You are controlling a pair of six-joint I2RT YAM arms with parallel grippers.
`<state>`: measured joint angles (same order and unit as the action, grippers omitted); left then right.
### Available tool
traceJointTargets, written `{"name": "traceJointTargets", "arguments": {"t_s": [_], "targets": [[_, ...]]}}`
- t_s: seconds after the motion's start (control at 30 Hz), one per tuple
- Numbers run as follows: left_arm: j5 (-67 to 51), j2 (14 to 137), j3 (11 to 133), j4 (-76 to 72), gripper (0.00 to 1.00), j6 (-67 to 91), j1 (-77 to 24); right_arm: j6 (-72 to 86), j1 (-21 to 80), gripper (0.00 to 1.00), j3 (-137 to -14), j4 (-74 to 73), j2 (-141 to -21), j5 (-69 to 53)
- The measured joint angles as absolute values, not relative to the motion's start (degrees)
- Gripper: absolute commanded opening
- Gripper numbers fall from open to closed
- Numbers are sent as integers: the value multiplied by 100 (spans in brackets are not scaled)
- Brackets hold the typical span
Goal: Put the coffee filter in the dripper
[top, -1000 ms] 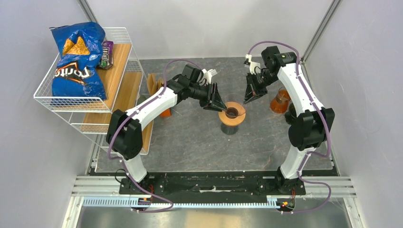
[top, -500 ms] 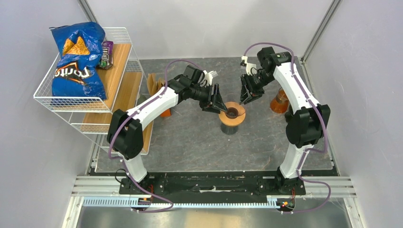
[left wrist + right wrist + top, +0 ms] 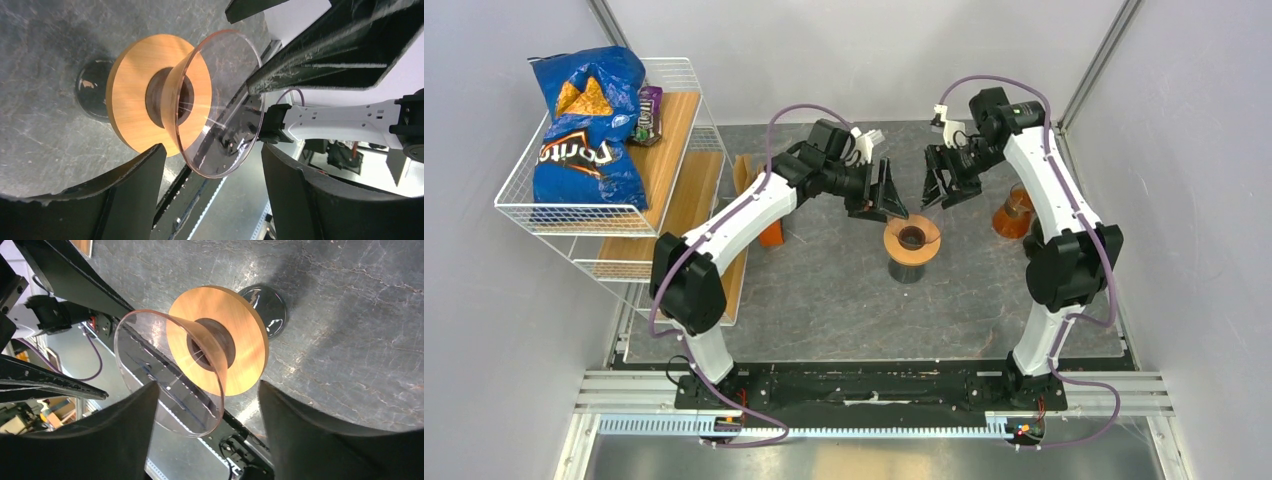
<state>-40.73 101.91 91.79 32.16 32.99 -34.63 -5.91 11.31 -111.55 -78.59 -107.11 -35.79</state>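
Observation:
The dripper [image 3: 912,238], a clear glass cone with a round wooden collar on a dark base, stands mid-table. Its cone looks empty in the left wrist view [image 3: 135,100] and the right wrist view [image 3: 240,325]. A brown paper item [image 3: 746,176], apparently the coffee filter, stands by the shelf at the left. My left gripper [image 3: 892,195] hovers open just up and left of the dripper, nothing between its fingers [image 3: 212,150]. Up and right of the dripper hovers my right gripper [image 3: 939,190], open and also empty [image 3: 209,387].
A wire and wood shelf [image 3: 674,150] at the left carries a blue chips bag [image 3: 589,120] and a small purple packet [image 3: 650,112]. An orange object [image 3: 771,236] sits under my left arm. An amber glass vessel [image 3: 1014,212] stands by the right arm.
Both grippers have drawn back and up from the dripper's rim. Their jaws have spread, the right from shut to wide open. The dripper has stayed in place.

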Motion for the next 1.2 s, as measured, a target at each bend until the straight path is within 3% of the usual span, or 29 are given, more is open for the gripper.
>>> {"name": "traceJointTargets", "arguments": {"t_s": [0.03,0.07,0.37,0.47,0.57,0.7,0.97,1.1,1.2], "targets": [[-4025,10191,9264,3299,84,3216,-3461,-607,1125,96,-11177,-7856,-10696,-3601],[-3948,10184,9354,3395,88,3114,-3446,-620,1107,97,-11194,-7861,-10667,-3623],[-2204,9487,9679,4740,92,1258,-3367,-556,548,97,-11424,-7872,-10235,-3778],[-1313,9087,9692,5245,82,591,-3332,-534,355,97,-11428,-7872,-10062,-3769],[-582,8790,9760,5752,58,143,-3203,-532,274,97,-11404,-7870,-9894,-3756],[163,8691,10119,6285,42,-156,-2687,-499,287,97,-11231,-7854,-9638,-3765],[1376,9098,11139,6768,32,-248,-1968,-451,290,97,-11063,-7848,-9489,-3771],[1627,9413,11236,6823,21,-244,-1874,-451,290,97,-11059,-7848,-9489,-3771],[1680,9686,11257,6862,18,-233,-1817,-451,290,97,-11024,-7848,-9487,-3774]]}}
